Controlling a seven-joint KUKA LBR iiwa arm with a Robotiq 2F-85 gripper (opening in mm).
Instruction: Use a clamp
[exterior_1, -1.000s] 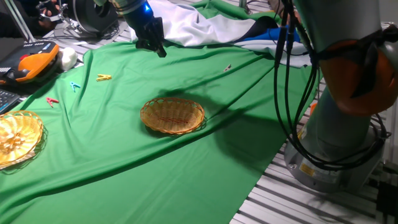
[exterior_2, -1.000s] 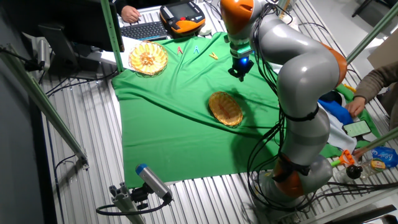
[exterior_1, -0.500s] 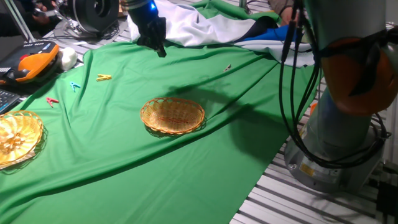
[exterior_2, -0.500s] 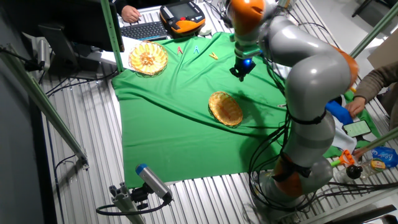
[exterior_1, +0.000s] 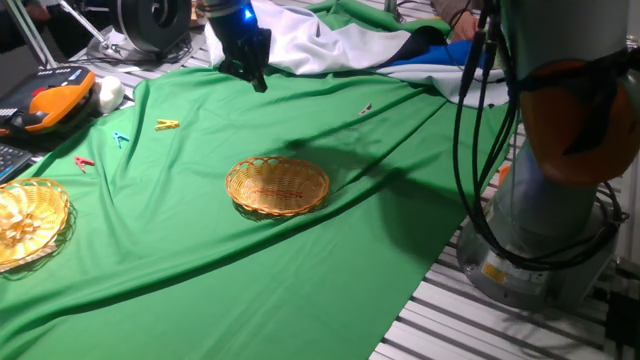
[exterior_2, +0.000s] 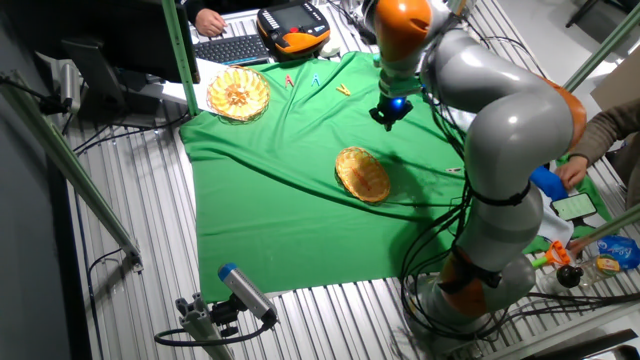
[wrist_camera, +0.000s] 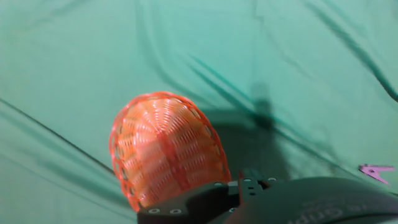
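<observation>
The clamp (exterior_1: 366, 109) is a tiny pale clip lying on the green cloth (exterior_1: 200, 260) at the far right. It also shows in the hand view (wrist_camera: 375, 169) at the right edge. My gripper (exterior_1: 257, 80) hangs above the cloth's far edge, well left of the clamp and beyond the wicker basket (exterior_1: 278, 207). In the other fixed view the gripper (exterior_2: 388, 120) is above and past the basket (exterior_2: 350, 158). The hand view looks down on the empty basket (wrist_camera: 165, 149); my fingers are hidden there. The jaws look dark and small, and they are shut.
A second basket (exterior_1: 30, 250) with pale contents sits at the left edge. Yellow (exterior_1: 167, 125), blue (exterior_1: 120, 139) and red (exterior_1: 84, 163) clothespins lie on the cloth's left. An orange pendant (exterior_1: 50, 100) and white fabric (exterior_1: 320, 45) lie beyond; the robot base (exterior_1: 540, 240) stands right.
The gripper has stayed in place over the last second. The clamp, basket and clothespins have not moved.
</observation>
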